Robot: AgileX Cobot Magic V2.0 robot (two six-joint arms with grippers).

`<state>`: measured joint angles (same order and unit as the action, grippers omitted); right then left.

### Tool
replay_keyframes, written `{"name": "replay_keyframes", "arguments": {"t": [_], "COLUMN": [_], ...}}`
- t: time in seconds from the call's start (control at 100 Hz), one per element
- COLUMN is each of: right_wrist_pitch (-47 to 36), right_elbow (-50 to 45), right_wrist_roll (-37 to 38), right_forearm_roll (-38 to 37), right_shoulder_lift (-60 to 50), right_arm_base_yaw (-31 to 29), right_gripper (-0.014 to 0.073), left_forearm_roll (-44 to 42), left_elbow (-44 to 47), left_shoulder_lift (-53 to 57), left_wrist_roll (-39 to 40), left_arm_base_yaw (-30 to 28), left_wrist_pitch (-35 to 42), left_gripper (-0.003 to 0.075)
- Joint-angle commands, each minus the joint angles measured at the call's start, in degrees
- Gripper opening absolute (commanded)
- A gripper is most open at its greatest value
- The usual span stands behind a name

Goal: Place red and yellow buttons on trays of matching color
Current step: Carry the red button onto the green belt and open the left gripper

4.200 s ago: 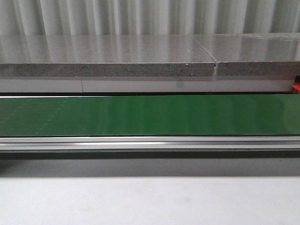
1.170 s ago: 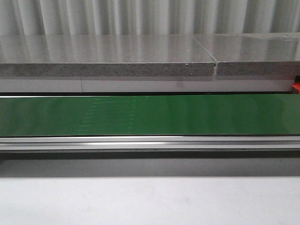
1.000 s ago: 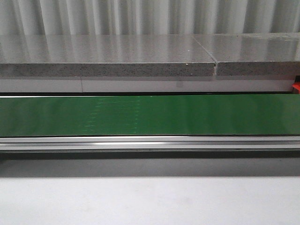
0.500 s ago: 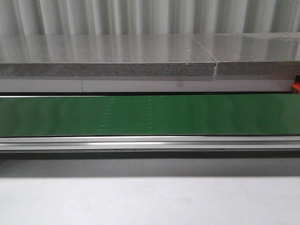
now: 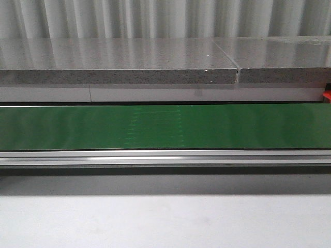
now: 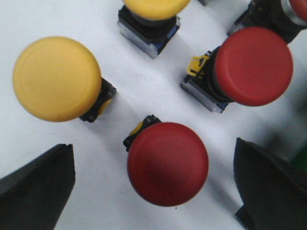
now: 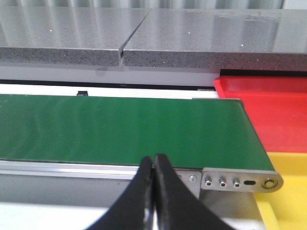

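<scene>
In the left wrist view, several mushroom buttons stand on a white surface. A red button (image 6: 167, 163) sits between the wide-apart fingers of my open left gripper (image 6: 156, 187), touching neither. Another red button (image 6: 253, 65) and a yellow button (image 6: 56, 78) stand further off, and a second yellow button (image 6: 154, 8) is cut by the frame edge. In the right wrist view, my right gripper (image 7: 153, 165) is shut on nothing, in front of the green belt (image 7: 120, 132). A red tray (image 7: 268, 115) and a yellow tray (image 7: 285, 201) lie past the belt's end.
The front view shows the green conveyor belt (image 5: 165, 126), its aluminium rail (image 5: 165, 157), a grey stone ledge (image 5: 119, 62) behind and a white table (image 5: 165, 222) in front. A dark button body (image 6: 276, 14) sits at the corner of the left wrist view.
A faint pale pattern on the green belt has drifted to the right over the frames. Nothing else in the front view has moved.
</scene>
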<state>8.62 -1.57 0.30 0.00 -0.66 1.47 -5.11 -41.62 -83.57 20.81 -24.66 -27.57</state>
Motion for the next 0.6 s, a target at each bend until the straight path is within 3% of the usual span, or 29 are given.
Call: {"name": "replay_keyframes", "arguments": {"t": [0.0, 0.14, 0.26, 0.38, 0.59], "right_wrist_pitch": [-4.8, -4.8, -4.8, -4.8, -4.8], "right_elbow": [0.9, 0.9, 0.9, 0.9, 0.9], "right_wrist_roll": [-0.3, -0.3, -0.3, -0.3, -0.3], "right_forearm_roll": [-0.3, -0.3, -0.3, -0.3, -0.3], "right_shoulder_lift": [-0.5, -0.5, -0.5, -0.5, -0.5], "right_arm_base_yaw": [0.0, 0.0, 0.0, 0.0, 0.0], "right_gripper": [-0.0092, -0.0092, -0.0092, -0.0092, -0.0092], "left_forearm_roll": [0.7, 0.8, 0.9, 0.9, 0.9], "left_elbow": [-1.7, -1.7, -1.7, -1.7, -1.7], "left_shoulder_lift": [1.4, 1.4, 1.4, 1.4, 2.7], "left_wrist_roll": [0.5, 0.5, 0.5, 0.5, 0.5], "left_arm_base_yaw": [-0.2, -0.2, -0.2, -0.2, -0.2], "left_wrist_pitch": [2.8, 2.9, 2.7, 1.6, -3.5], "left_gripper": [0.0636, 0.0629, 0.0556, 0.041, 0.0088]}}
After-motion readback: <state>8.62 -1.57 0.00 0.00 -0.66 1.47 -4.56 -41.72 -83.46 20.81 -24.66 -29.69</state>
